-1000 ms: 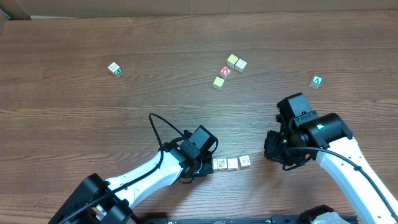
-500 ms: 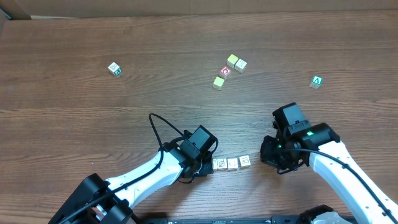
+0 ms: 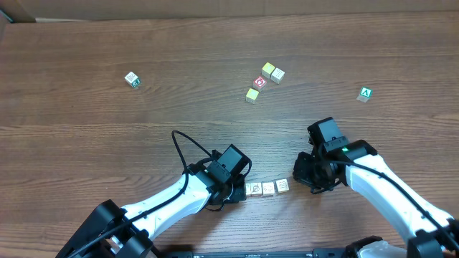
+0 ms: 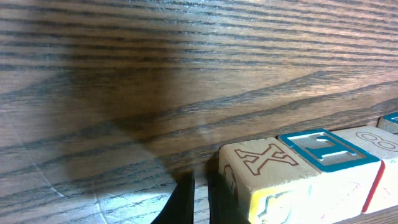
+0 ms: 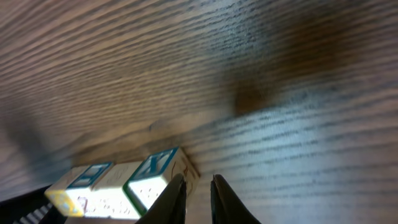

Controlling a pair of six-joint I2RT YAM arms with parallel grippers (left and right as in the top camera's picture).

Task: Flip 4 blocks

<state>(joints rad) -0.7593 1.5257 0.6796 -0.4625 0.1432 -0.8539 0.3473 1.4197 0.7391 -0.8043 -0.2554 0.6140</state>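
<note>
Wood-grain table (image 3: 107,129), 4 cream blocks (image 3: 267,188) in row, left gripper (image 4: 198,193) closed, right gripper (image 5: 198,199) nearly closed, empty.

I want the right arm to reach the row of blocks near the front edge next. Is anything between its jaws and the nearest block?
Nothing visible. The right gripper sits just right of the row of blocks, with only bare table between; the end block lies right beside its jaws.
</note>
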